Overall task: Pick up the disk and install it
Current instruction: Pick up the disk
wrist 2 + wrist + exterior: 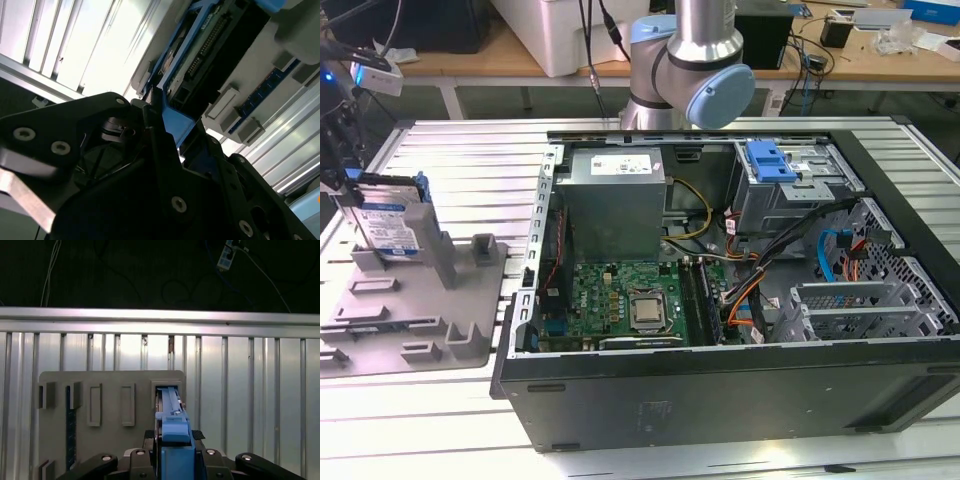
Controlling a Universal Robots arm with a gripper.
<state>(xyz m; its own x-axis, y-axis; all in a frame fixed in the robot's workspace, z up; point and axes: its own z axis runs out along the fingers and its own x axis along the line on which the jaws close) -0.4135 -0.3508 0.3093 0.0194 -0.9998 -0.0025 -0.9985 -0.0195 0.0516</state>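
On slotted alu table point(450, 140), open PC case point(720, 400) takes the middle, side panel off for access inside. Grey fixture plate point(470, 340) lies by table edge at exterior view's left; its slot stands the disk point(392, 225) upright, leaving top edge free to grab. Gripper point(175, 436) looks clamped on that edge.

Exterior view: bright, even overhead light. The table point(430, 420) slats glare white in the foreground, and the computer case point(720, 405) interior lies in mild shade. Second wrist view — slats blown out, while the gripper point(172, 125) clamping the disk point(210, 45) sits in deep shadow. First wrist view: black backdrop, streaked reflections along the slats.
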